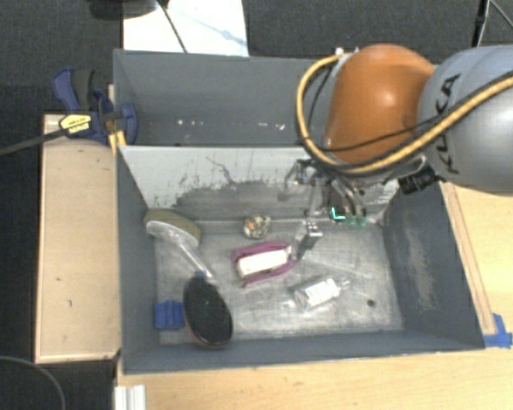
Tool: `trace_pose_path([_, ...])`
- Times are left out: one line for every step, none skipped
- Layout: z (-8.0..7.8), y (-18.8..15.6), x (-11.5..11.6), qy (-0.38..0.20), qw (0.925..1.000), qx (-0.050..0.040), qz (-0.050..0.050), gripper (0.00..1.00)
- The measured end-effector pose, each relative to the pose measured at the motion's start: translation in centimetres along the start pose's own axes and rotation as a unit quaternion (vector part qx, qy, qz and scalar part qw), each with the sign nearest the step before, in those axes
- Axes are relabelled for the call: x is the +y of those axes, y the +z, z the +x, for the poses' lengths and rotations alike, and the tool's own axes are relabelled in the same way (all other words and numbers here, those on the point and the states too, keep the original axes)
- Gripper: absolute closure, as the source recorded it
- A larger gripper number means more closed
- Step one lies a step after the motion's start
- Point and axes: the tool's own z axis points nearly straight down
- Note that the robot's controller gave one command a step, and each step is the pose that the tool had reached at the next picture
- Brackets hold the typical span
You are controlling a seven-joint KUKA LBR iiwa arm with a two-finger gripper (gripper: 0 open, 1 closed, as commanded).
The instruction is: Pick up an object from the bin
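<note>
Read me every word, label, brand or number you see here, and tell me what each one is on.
"KUKA": black letters on the grey robot arm link.
Pink and white flat packet: print too blurred to read.
Small clear plastic packet: nothing legible.

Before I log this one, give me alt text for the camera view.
The arm's tool hangs over the middle of the grey bin, just beside a purple-and-white object. Nearby lie a small shiny ball and a white tube; a blue block and a black-and-clear dish wand sit at the view's left.
</note>
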Motion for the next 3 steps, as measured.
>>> trace_pose_path([1.7,14.5,1.9,-0.047,0.9989,-0.0052,0.000,0.00])
trace_pose_path([1.3,11.5,1.1,-0.031,0.9995,-0.0056,0.000,0.00])
trace_pose_path([1.1,10.7,0.9,0.013,0.9999,-0.0064,-0.001,0.00])
